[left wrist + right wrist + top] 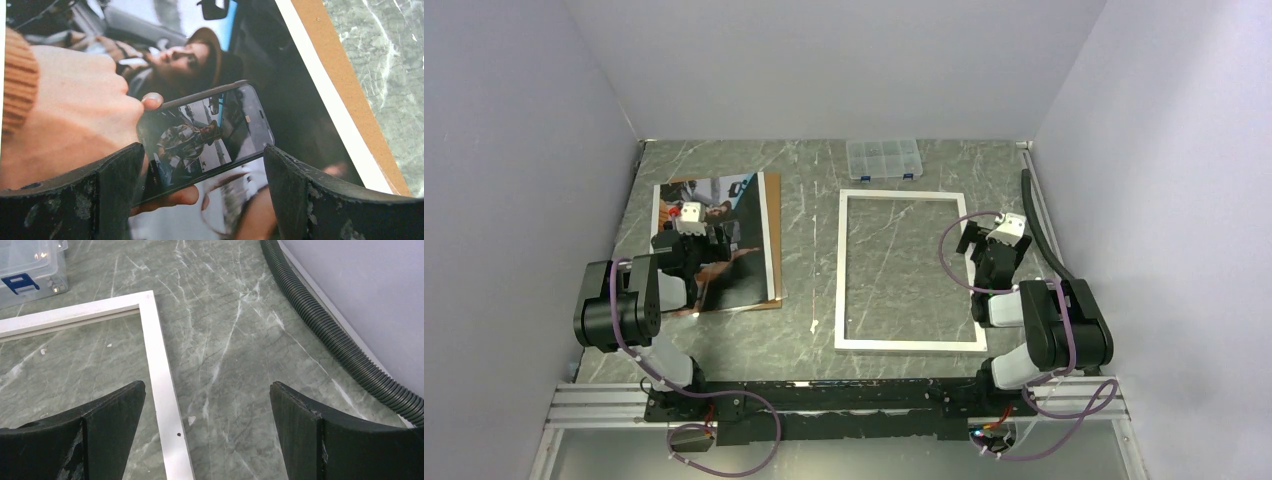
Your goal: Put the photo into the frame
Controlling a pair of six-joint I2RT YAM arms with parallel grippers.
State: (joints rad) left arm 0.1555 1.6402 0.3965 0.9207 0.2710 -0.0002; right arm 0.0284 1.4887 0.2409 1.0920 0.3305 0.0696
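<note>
the photo (200, 75) lies flat under your left jaws, which stand wide with nothing between them. the print fills the space between them and runs on ahead. it is a glossy sheet in dark, orange-brown and teal tones: a hand holds up a phone toward a person in a hat, and a thin white margin runs round it. it rests on a brown backing board (345, 75), which shows as a strip past the margin, out to the right of the jaws. that stack looks like staging. the board keeps the paper flat, but you'll have to lift the sheet alone, and a thin print flat on a board gives you little edge to catch.

well to the right of the left jaws, the frame (839, 270) lies flat on the counter (804, 250), white side up. the marble shows through its middle, so it looks ready to receive the print. a clear compartment box (882, 158) sits just beyond its far edge.

your right jaws are also wide and empty. the frame's right border runs up between them, close to the left-hand one, which is probably a spot for steadying the frame. a ribbed hose (340, 340) curves along the wall, ahead and to the right of them.
</note>
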